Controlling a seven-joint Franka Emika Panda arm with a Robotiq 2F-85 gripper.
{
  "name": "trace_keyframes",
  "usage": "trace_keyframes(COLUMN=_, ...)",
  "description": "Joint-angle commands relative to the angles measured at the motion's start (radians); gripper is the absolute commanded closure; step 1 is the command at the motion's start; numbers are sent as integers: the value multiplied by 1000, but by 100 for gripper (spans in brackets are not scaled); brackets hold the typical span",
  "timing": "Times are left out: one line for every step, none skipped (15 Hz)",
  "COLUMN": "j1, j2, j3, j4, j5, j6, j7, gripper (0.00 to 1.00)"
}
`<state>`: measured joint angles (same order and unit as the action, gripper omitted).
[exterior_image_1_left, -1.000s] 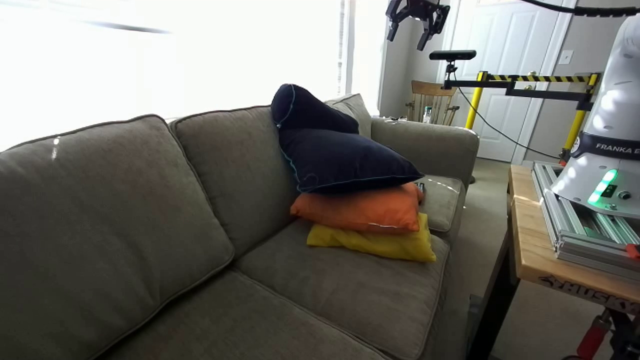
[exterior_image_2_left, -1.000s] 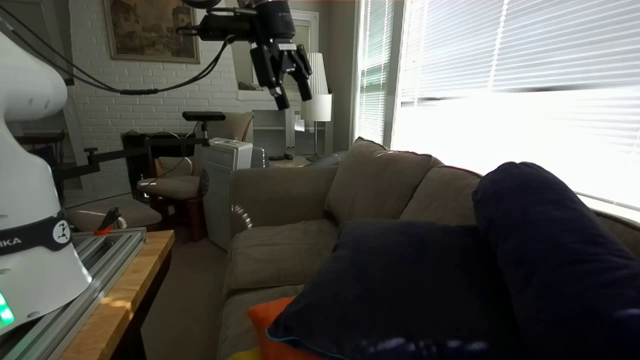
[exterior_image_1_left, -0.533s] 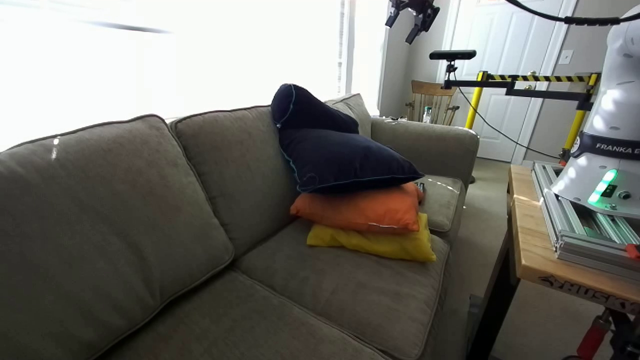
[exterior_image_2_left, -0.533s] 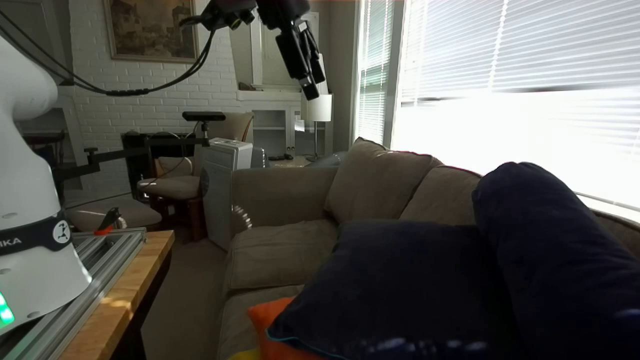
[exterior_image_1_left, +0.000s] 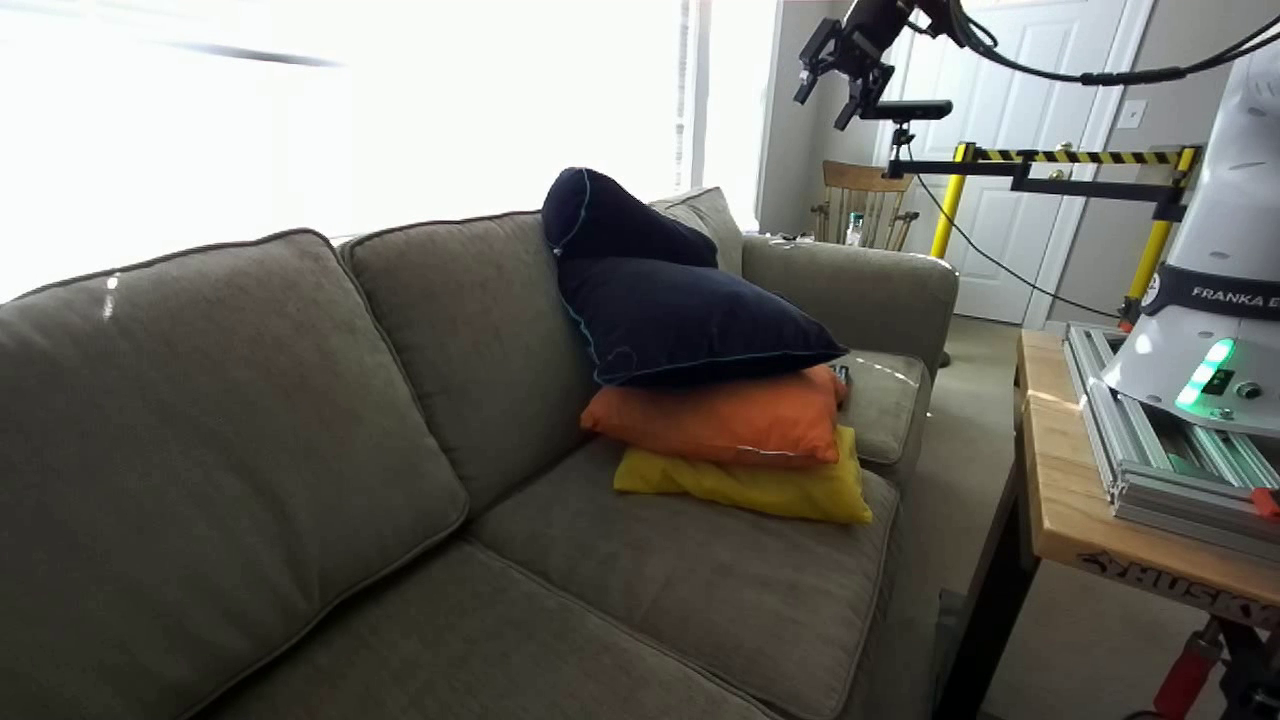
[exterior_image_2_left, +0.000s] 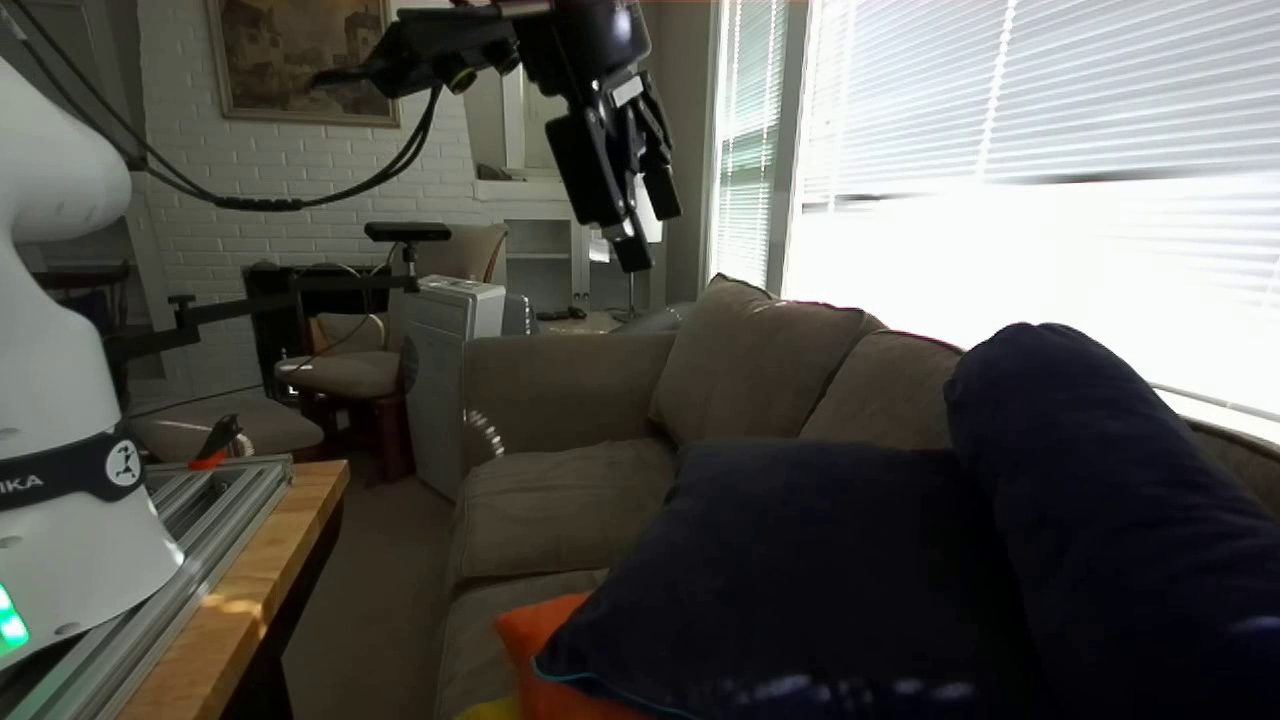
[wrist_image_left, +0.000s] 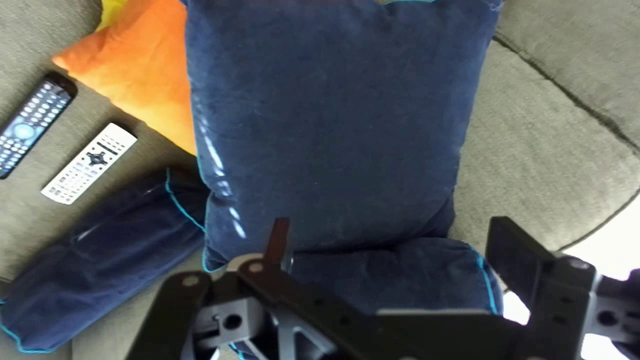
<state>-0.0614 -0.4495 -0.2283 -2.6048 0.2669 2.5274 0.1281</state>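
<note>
Far left of your wrist view, there's a black remote (wrist_image_left: 32, 125) lying slantwise on the couch (wrist_image_left: 540, 160), and just beside it a white remote (wrist_image_left: 89, 164), buttons up, on much the same slant. Below those two you've got a long blue pillow (wrist_image_left: 107, 255) with turquoise piping, stretched diagonally over the seat. Next along, up top, the orange pillow (wrist_image_left: 142, 80) pokes a corner out, with a scrap of yellow pillow (wrist_image_left: 111, 11) peeking past it. And here's the big one, dead centre: the square blue pillow (wrist_image_left: 325, 115), light streaking its left side, lying on top of the orange. A plump blue pillow (wrist_image_left: 395, 275) meets its lower edge, and in front of that is your gripper (wrist_image_left: 390, 225), fingers spread wide. Farther right it's grey-brown couch cushion, a dark seam running down it, then glare in the bottom corner.

Over to an exterior view, same direction: back cushions (exterior_image_1_left: 230, 400) on the left, then the pile in layers, yellow at the bottom, orange over it, square blue on top, the plump one leaning against the couch back. Your gripper hangs up high to the right of that, tilted, well apart from every pillow, a black camera (exterior_image_1_left: 915, 110) showing just behind its fingertips. Below sits a wooden chair (exterior_image_1_left: 866, 178), and out on the far right your arm's white base (exterior_image_1_left: 1160, 350) stands on the wooden surface (exterior_image_1_left: 1060, 470), green light (exterior_image_1_left: 1207, 370) glowing.
</note>
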Motion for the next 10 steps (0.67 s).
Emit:
trace_keyframes(j1=-73, j2=106, j3=10, j4=25, j5=-24, j6=65, j7=-9, gripper=0)
trace_keyframes(j1=-86, j2=130, j3=8, j4=20, j5=-23, j6=100, j7=-13, gripper=0)
trace_keyframes(j1=-87, j2=148, j3=-1, j4=18, j5=-8, j6=113, j7=-27, gripper=0)
trace_keyframes(j1=-92, j2=171, j3=-6, j4=19, j5=-2, j6=134, j7=-31, gripper=0)
trace_keyframes(j1=-97, j2=187, j3=-11, j4=17, j5=3, j6=156, j7=-37, gripper=0)
trace_keyframes(j1=-83, j2=209, j3=-38, j4=25, j5=46, j6=153, j7=-66, gripper=0)
trace_keyframes(j1=-79, j2=229, j3=-54, j4=31, j5=70, j6=158, j7=-87, gripper=0)
trace_keyframes(j1=-98, j2=258, j3=-60, j4=44, j5=52, j6=153, j7=-85, gripper=0)
trace_keyframes(j1=-124, j2=291, j3=-59, j4=53, j5=16, j6=155, j7=-60, gripper=0)
trace_keyframes(j1=-151, j2=321, j3=-63, j4=67, j5=-17, j6=152, j7=-40, gripper=0)
